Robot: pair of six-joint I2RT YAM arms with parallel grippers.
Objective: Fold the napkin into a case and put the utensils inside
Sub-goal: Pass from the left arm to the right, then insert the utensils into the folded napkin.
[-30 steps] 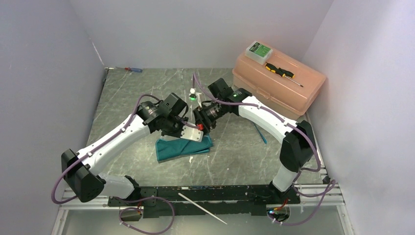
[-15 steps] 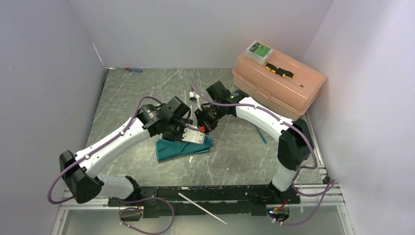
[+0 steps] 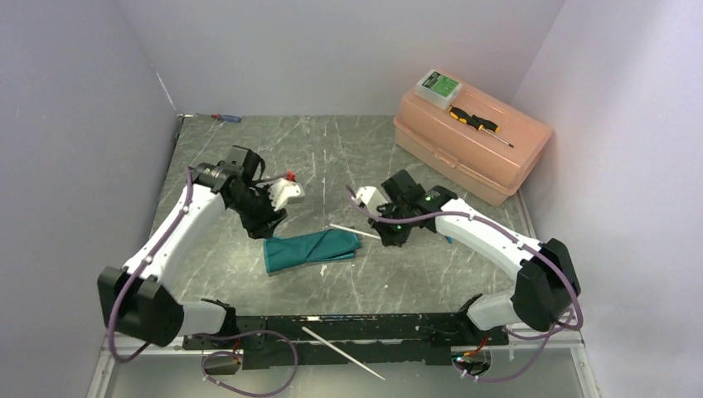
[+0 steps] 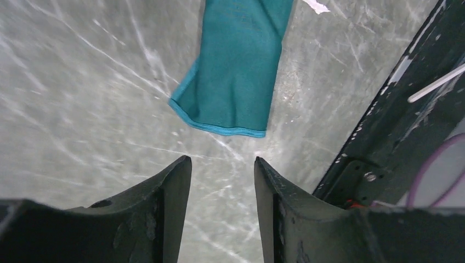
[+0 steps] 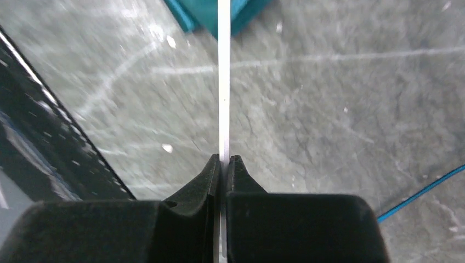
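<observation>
By napkin [image 3: 311, 249], R hand [image 5: 224, 160] grabbed stick [image 5: 224, 82].

soft cloth napkin [image 3: 311, 249], slight sheen

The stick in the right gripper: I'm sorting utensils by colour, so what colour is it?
The stick is white, seen best in the right wrist view.

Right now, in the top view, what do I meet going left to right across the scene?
The red-and-blue screwdriver → napkin → right gripper → peach toolbox.
</observation>
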